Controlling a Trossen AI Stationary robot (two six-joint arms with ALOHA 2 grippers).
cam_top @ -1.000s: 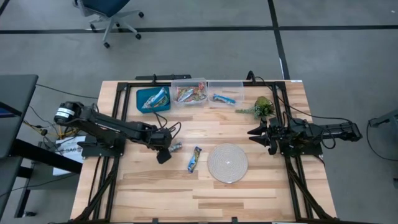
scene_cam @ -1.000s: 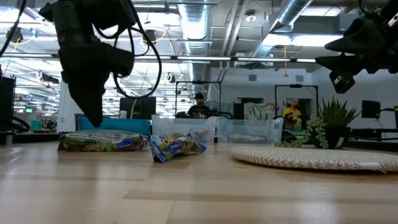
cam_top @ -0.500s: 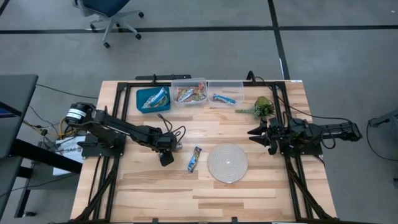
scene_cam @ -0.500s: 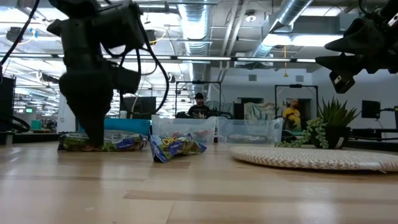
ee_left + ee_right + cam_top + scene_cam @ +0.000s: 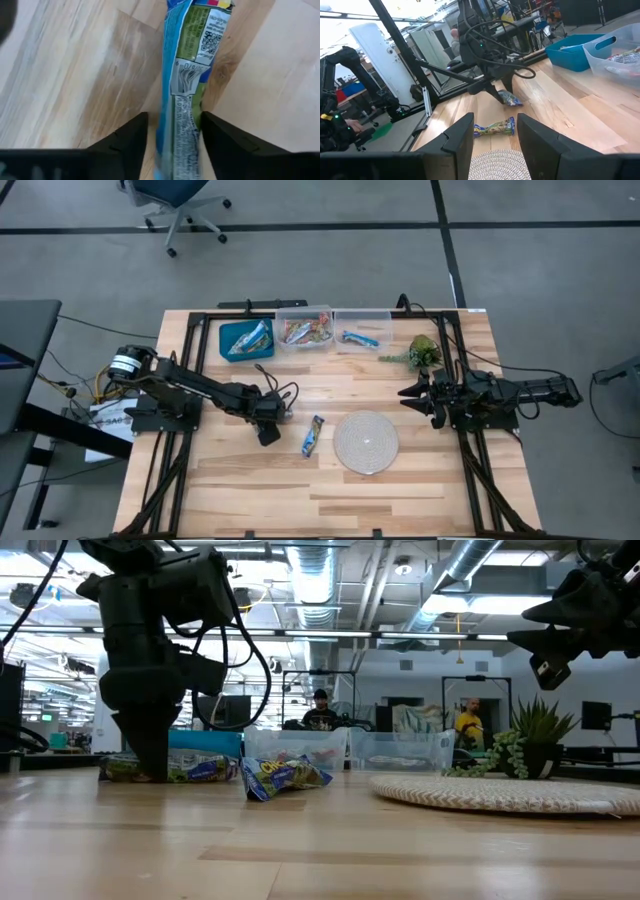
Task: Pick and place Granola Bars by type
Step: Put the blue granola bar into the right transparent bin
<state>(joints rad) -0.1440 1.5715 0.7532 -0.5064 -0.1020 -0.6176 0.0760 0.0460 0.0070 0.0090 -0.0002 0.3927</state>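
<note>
Bars loose on table: two (image 5: 313, 436) (image 5: 285, 414).

2 granola bars are lying loose on the table. The blue-and-green bar (image 5: 186, 85) is lying flat between the fingers (image 5: 122, 142) of the left gripper (image 5: 268, 432) (label side up, barcode and QR code showing), its wrapper crinkled. The second loose bar (image 5: 313, 436), blue with multicoloured print, is lying flat at a slant just beside the round mat's edge, well apart from the first. More bars are sitting in the containers along the table's far edge: several bars in the blue bin (image 5: 247, 338), a multicoloured heap (image 5: 306, 331), and 1 blue bar (image 5: 360, 337).
</note>
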